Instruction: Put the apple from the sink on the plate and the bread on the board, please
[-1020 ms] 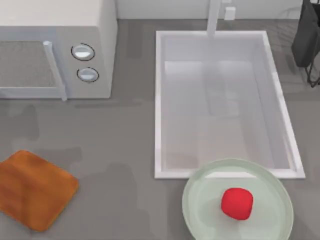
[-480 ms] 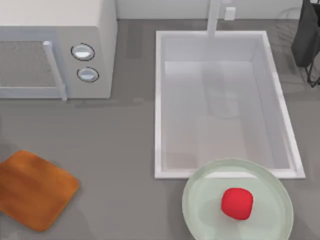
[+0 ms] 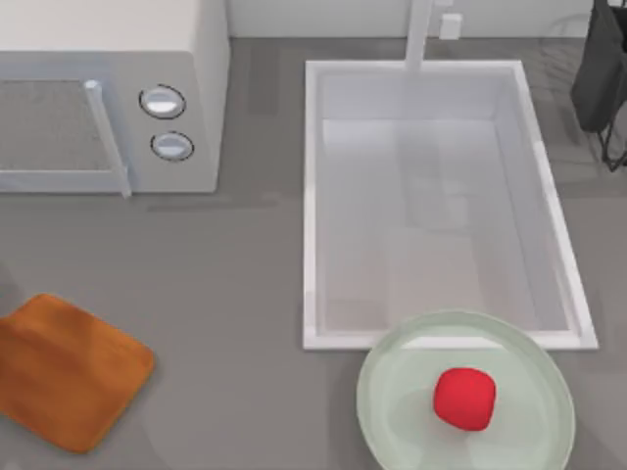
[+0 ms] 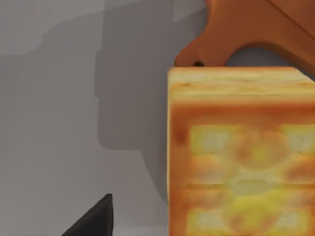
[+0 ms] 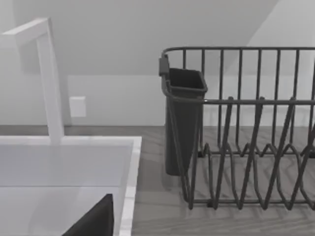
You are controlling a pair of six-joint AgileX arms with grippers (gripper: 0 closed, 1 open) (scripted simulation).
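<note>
The apple [image 3: 464, 399] already sits on the plate [image 3: 392, 367], just outside the near rim of the sink [image 3: 310, 206], so we judge that the bread [image 4: 241, 152] is what is left to handle. In our left wrist view the bread hangs right under the left claw, close against the camera, with a corner of the board [image 4: 256, 29] on the tabletop [image 4: 54, 113] beyond and below it. We take the left claw to be pinching the bread, since the chunk floats clear of the grey surface. It looks light and soft, with a firmer crust, so we would hold it across its flat sides with gentle pressure, as a hard squeeze could dent the crumb. The board [image 3: 69, 367] lies flat and stiff, a steady landing place. Our right arm is parked by the dish rack [image 5: 246, 137]; whether its claw is spread we cannot tell.
</note>
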